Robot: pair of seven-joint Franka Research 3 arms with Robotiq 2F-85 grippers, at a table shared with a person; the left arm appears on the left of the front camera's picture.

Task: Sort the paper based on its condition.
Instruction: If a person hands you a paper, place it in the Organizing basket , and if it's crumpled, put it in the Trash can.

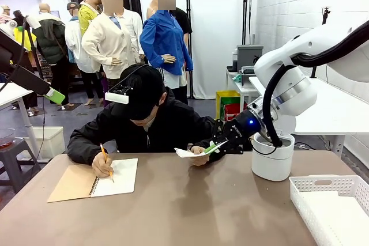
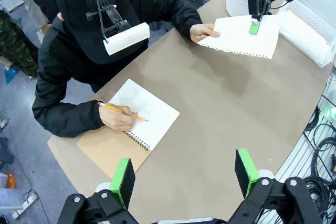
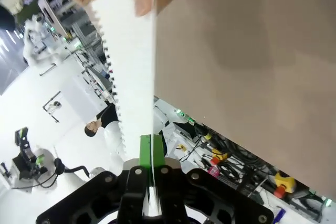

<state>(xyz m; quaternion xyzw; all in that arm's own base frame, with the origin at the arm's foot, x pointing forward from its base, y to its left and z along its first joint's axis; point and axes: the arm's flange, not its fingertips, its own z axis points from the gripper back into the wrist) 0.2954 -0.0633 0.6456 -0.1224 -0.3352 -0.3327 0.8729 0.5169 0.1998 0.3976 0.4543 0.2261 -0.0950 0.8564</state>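
A smooth white sheet of paper hangs over the table's far side. The person's hand holds one edge of it. My right gripper is shut on the opposite edge. In the left wrist view the sheet lies flat between that hand and the right gripper. The right wrist view has the green pads pressed together on a plain edge of the sheet. My left gripper hovers high over the table's near side, open and holding nothing. One of its green pads shows at far left.
The person writes with a pencil in a tan-covered spiral notebook at the table's left. A white round bin stands at the right beside my right arm. A white slatted basket sits at the near right corner.
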